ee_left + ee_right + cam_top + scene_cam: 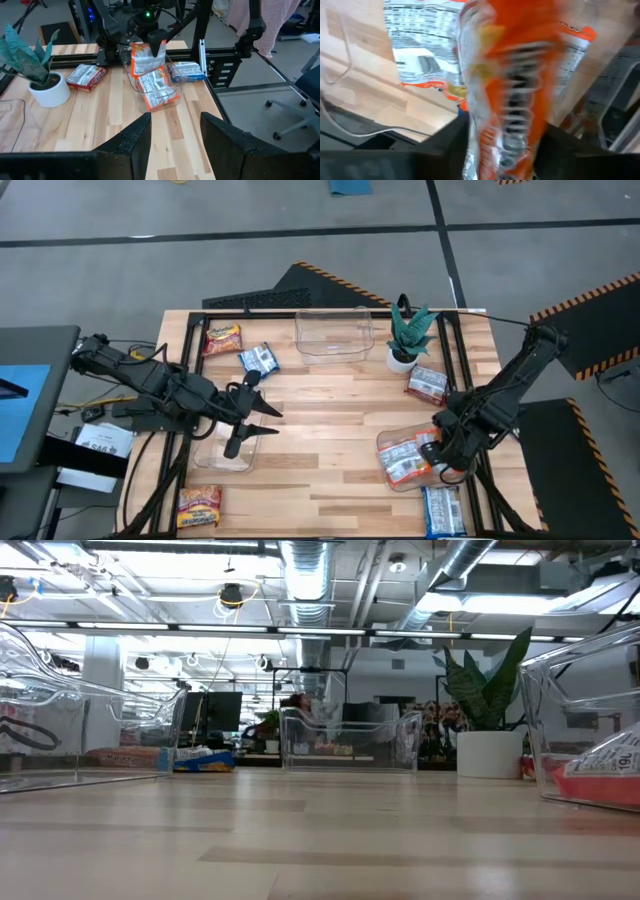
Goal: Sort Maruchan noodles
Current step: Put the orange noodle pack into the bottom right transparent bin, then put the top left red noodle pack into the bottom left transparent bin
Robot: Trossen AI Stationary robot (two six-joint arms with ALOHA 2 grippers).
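Observation:
My right gripper (441,447) hangs over the clear bin (392,477) near the table's right edge, letting go of an orange-and-white noodle packet (144,59). Another orange-and-white packet (156,90) lies inside that bin. My left gripper (246,416) is open above a second clear bin (222,454) on the left and touches nothing. Loose packets lie flat on the table: a red-yellow one (222,338), a blue one (260,360), a red one (428,384), a blue one (443,510) and a red-yellow one (198,506). My right gripper is opening to let go of the orange-and-white packet between its two fingers (451,142), coming from above. The packet (506,95) is below the fingers, upright, and its lower part reaches into the bin over the packet that lies there.
A third clear bin (333,352) stands at the far middle of the table, with a small potted plant (407,337) in a white pot to its right. Bare wood lies open in the table's middle (330,420). Black frame rails run along the table's edges.

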